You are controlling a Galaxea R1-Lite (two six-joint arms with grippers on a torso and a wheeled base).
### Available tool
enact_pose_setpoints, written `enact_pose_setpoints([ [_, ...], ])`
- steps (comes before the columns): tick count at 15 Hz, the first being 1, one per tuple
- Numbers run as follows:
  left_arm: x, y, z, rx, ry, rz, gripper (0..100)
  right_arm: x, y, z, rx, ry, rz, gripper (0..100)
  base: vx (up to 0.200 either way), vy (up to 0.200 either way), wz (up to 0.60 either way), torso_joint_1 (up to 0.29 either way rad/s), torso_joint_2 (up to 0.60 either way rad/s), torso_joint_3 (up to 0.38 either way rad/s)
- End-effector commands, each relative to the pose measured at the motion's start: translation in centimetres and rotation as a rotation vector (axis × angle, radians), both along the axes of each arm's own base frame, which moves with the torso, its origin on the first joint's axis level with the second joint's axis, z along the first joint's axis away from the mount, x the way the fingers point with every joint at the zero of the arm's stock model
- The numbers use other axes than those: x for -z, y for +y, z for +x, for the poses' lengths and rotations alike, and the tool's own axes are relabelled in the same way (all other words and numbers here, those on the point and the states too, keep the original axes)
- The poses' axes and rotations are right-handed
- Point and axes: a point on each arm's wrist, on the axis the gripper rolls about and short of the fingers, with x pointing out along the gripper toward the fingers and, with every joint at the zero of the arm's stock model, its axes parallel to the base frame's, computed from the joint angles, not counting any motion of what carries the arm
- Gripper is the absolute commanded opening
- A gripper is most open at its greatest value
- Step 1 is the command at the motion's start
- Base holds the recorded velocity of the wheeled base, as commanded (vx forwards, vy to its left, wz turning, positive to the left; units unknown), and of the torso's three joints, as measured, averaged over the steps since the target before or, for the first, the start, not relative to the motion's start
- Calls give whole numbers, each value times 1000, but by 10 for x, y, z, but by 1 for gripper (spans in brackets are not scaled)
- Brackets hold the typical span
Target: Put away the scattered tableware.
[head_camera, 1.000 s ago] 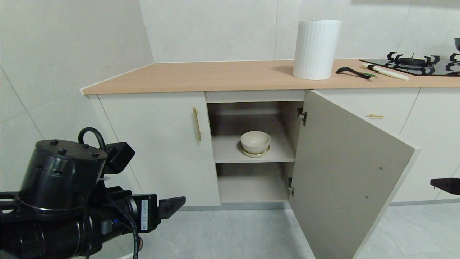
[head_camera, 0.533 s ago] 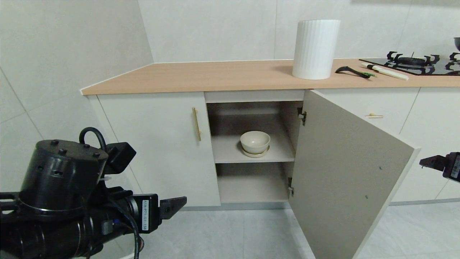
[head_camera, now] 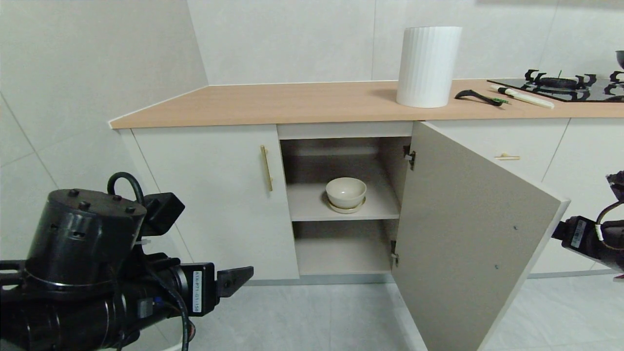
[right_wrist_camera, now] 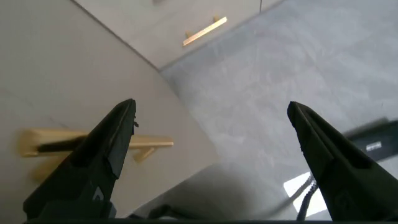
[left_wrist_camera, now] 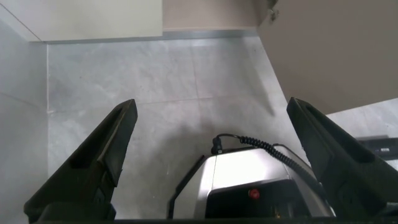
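Watch the door swing.
Bowl point(head_camera: 346, 192) sits on the cabinet shelf point(head_camera: 312, 202). Left gripper point(left_wrist_camera: 211, 112) and right gripper point(right_wrist_camera: 210, 111) are spread and empty. The right is beside the open door point(head_camera: 468, 234) handle point(right_wrist_camera: 93, 142); you could snag it or slam the door.

head view looks down at the cabinet door point(head_camera: 468, 234); right wrist view shares it, close; left faces floor point(left_wrist_camera: 186, 93).

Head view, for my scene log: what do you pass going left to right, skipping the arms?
Gold door handle → bowl → white ribbed canister → black utensil → cream-handled tool.
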Motion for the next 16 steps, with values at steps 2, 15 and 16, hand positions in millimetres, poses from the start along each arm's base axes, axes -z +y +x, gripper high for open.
enact_pose_setpoints([
  [2,0,0,0,0,0,0,100,8,18,2,-58,30,24,100,0,0,0,0,0,0],
  [15,-3,-2,-1,17,-42,-35,100,13,104,38,-380,-5,0,100,0,0,0,0,0,0],
  [16,0,-3,-1,18,-39,-30,100,15,114,45,-431,-3,-36,100,0,0,0,0,0,0],
])
